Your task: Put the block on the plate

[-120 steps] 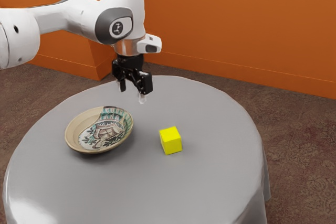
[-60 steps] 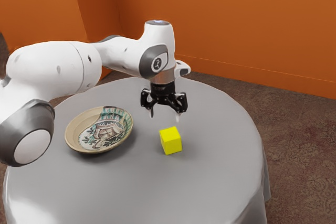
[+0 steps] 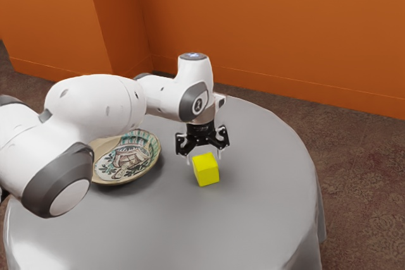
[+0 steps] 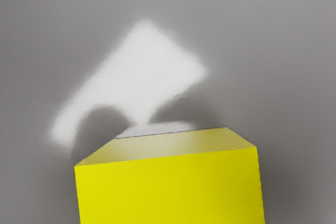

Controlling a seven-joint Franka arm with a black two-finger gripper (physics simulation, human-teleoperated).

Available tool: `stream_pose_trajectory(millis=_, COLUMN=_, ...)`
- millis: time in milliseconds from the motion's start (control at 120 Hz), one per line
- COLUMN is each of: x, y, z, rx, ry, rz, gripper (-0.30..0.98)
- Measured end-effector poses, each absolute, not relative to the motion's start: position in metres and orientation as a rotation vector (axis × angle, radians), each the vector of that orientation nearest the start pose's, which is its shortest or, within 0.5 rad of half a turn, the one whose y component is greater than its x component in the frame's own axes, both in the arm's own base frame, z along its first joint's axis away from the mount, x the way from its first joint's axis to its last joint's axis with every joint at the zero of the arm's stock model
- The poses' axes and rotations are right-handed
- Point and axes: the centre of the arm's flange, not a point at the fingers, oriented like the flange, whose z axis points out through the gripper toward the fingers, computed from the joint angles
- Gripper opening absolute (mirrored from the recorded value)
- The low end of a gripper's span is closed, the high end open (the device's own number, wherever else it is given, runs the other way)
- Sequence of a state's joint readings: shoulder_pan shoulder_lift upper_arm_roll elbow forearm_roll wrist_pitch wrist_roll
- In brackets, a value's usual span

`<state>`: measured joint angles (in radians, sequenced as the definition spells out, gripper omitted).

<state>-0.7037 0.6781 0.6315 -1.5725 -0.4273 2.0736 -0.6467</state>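
I find my claw (image 3: 204, 159) lower than before, fingers wide apart at the block (image 3: 206, 172) – nothing gripped. Block rests on worktop (image 3: 253, 207), exterior view's three o'clock from plate (image 3: 130, 156).

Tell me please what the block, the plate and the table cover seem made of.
The block looks like smooth plastic or painted wood: even yellow, straight edges, no visible grain. The plate seems to be ceramic, probably glazed, with a painted pattern and beige rim. The table cover may be cloth or vinyl: it hangs in folds and has a glossy patch.
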Motion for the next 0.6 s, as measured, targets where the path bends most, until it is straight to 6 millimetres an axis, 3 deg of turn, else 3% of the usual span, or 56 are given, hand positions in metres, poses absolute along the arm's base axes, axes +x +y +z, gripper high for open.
stream_pose_trajectory(millis=300, x=0.675, y=-0.142, z=0.265, rx=-2.856, ry=-1.161, rz=0.022, gripper=0.68)
stream_pose_trajectory(millis=600, x=0.676, y=-0.146, z=0.266, rx=-2.826, ry=-1.249, rz=0.002, gripper=0.44)
